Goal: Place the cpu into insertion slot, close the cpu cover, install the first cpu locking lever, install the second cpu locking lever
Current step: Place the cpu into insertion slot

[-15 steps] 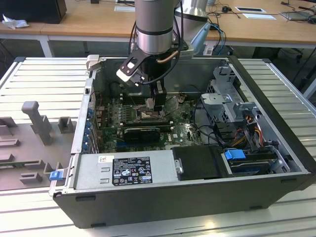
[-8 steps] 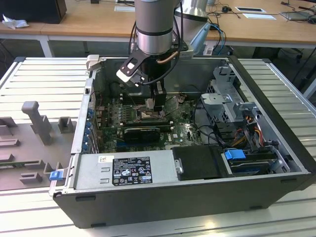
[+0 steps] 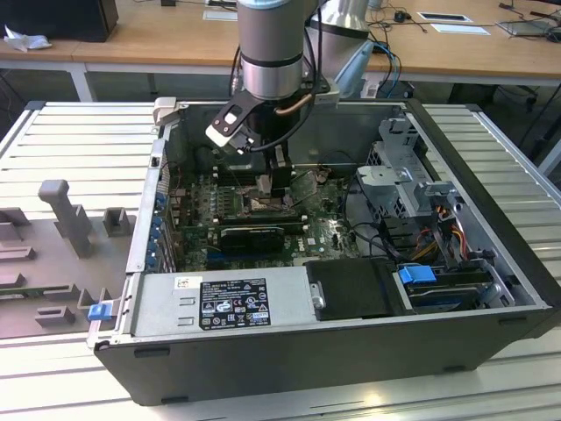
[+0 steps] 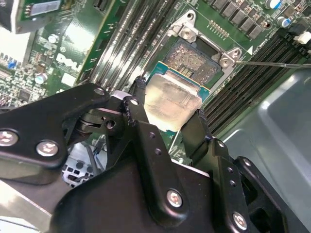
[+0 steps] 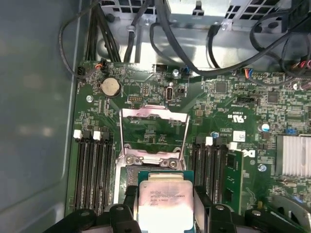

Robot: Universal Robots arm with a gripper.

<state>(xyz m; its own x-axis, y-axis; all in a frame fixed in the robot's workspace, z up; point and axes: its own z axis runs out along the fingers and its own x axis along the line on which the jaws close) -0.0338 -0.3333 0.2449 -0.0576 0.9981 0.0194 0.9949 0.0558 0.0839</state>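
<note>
My gripper is shut on the cpu, a pale silver square chip with a green edge, clamped by two black fingers on opposite sides. In the first wrist view the cpu hangs just above the insertion slot and hides most of it. The same insertion slot shows dark contacts and a grey metal rim in the second wrist view. Beyond the slot, the cpu cover stands swung open. In the exterior view the gripper reaches down into the computer case over the green board.
Long black memory slots flank the socket on both sides. A thin metal rod sticks out from the socket's corner. Black cables hang along the case wall. A power supply and drive cage crowd the case.
</note>
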